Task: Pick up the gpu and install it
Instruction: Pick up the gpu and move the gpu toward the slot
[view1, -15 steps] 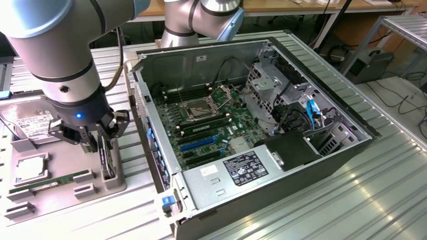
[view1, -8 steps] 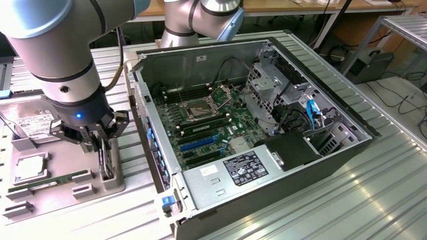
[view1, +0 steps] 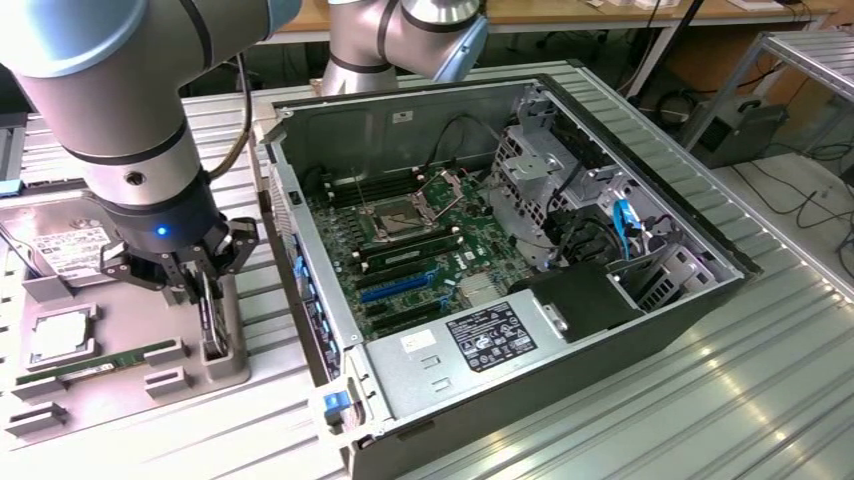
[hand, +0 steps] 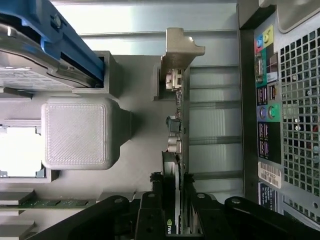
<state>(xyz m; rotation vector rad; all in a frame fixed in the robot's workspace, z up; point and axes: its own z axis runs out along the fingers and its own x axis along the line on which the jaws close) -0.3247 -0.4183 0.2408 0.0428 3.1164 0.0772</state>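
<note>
Gripping the gpu (view1: 212, 328), a thin dark circuit card with a silver metal end bracket, is the step we judge to be in hand. It stands on edge in a slot of the matt grey, ribbed-looking plastic fixture tray (view1: 127, 305), just beside the open dark metal computer case (view1: 667, 335) on the exterior view's left.

The black two-fingered gripper (hand: 175, 182) comes straight down over it. In the wrist view its pads (hand: 157, 187) sit against both faces, so we read the jaws as clamped on the card.

A good grasp here, in our view, means pads square and level on the flat faces, centred along the card's length so it cannot tip. The board is rigid but thin, studded with small shiny parts. The green motherboard (view1: 427, 250) lies bare inside the case.
</note>
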